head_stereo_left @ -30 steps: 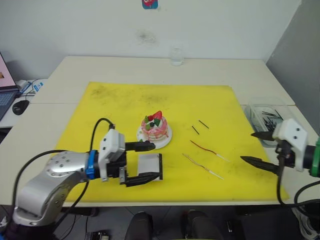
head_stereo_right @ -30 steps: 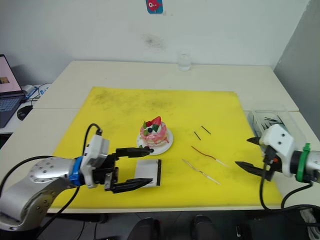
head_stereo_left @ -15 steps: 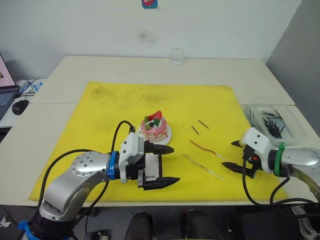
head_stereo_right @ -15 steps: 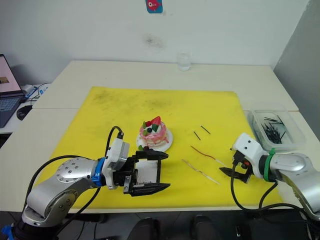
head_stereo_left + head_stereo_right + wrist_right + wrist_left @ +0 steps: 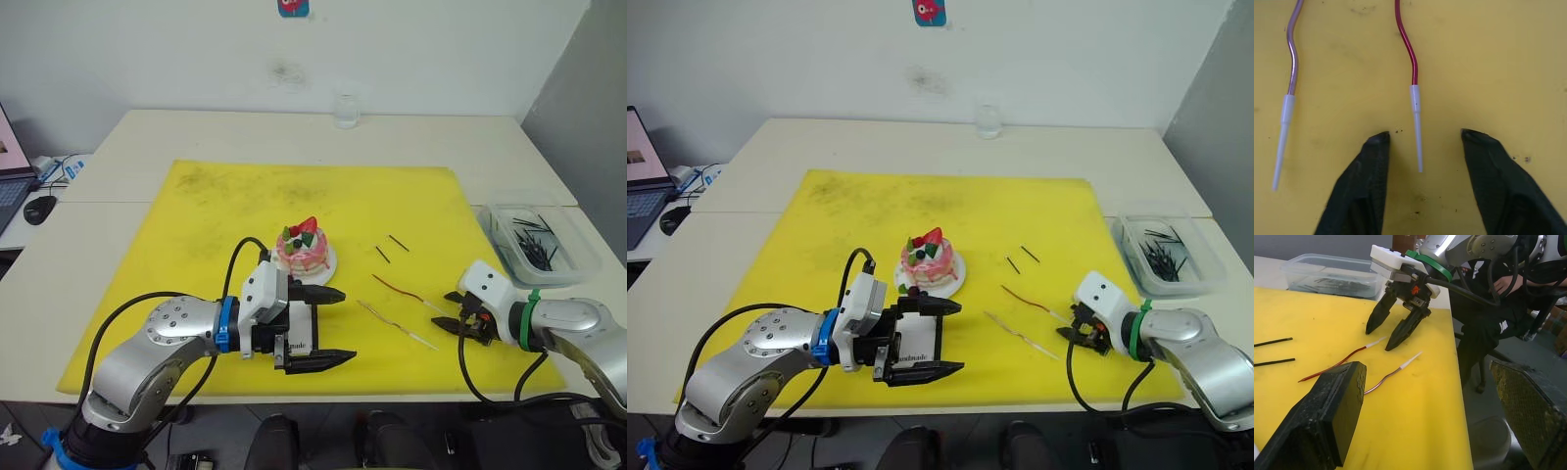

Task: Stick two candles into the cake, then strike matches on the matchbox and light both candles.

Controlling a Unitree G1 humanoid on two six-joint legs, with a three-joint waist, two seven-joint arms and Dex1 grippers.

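Red and wire-thin, the red candle (image 5: 1406, 46) lies on the yellow mat (image 5: 235, 206) right of the cake (image 5: 304, 250); likely light, bendy, best pinched near its whitish end. The right gripper (image 5: 1422, 142) straddles that tip, parted, empty. The left gripper (image 5: 328, 326) gapes around the matchbox (image 5: 299, 328).

Matchbox (image 5: 917, 343) before cake (image 5: 928, 258); candles (image 5: 397, 290) right, seemingly apart.

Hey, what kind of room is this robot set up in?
Probably an office or lab test bench: a pale table against a bare white wall, an open laptop beside it, and a yellow mat with a small pink cake staged on it.
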